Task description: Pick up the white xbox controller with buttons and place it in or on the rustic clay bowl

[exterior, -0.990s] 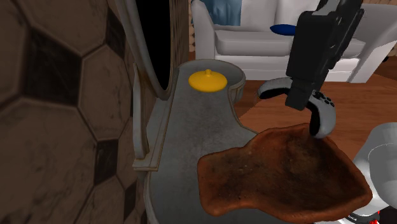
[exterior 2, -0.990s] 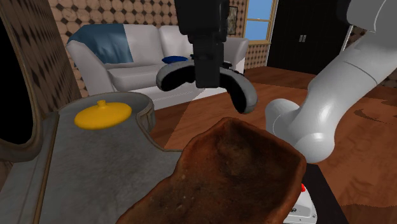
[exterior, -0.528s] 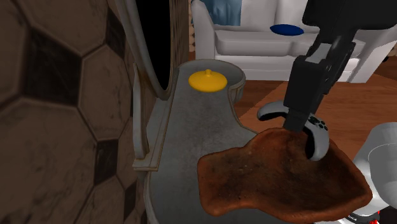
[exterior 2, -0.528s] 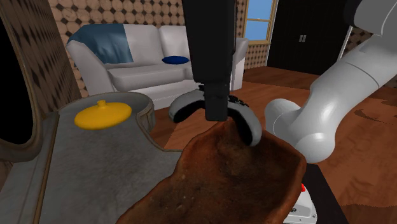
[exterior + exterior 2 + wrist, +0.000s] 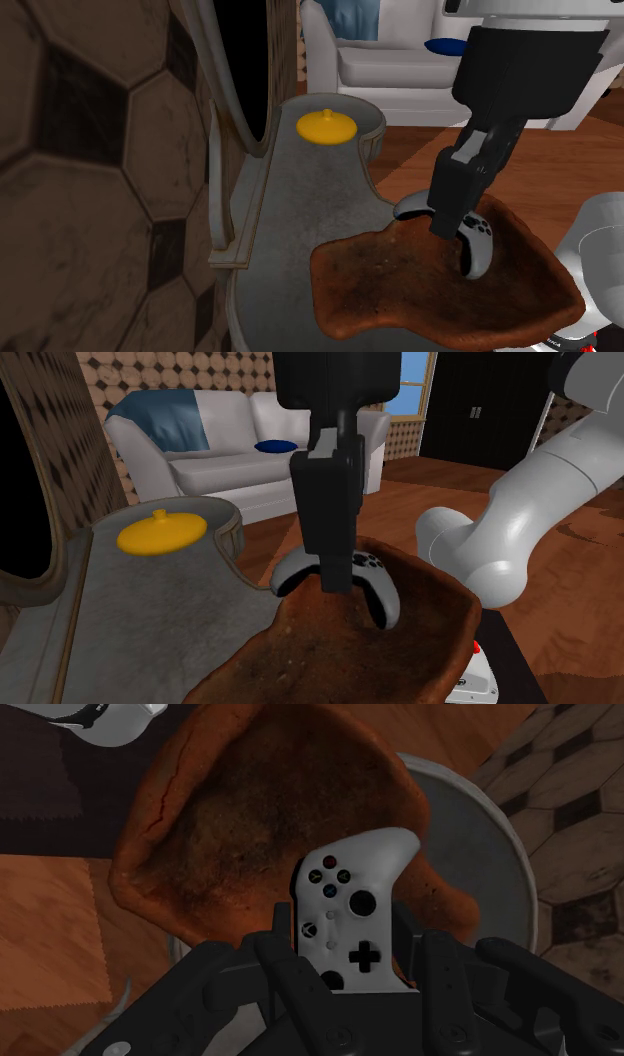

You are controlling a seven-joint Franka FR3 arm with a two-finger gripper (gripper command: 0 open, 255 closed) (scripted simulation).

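Gripper (image 5: pixel 336 578) clamped on white controller (image 5: pixel 378 588), low over brown bowl (image 5: pixel 330 657) rim; releasing here may spill it over that rim.

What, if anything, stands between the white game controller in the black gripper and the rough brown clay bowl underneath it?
Nothing visible does. The black two-finger gripper clasps the white game controller directly over the rough brown clay bowl's open hollow. The yellow knobbed lid lies well aside on the grey tabletop.

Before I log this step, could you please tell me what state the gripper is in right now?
Gripper: shut, holding the white controller.
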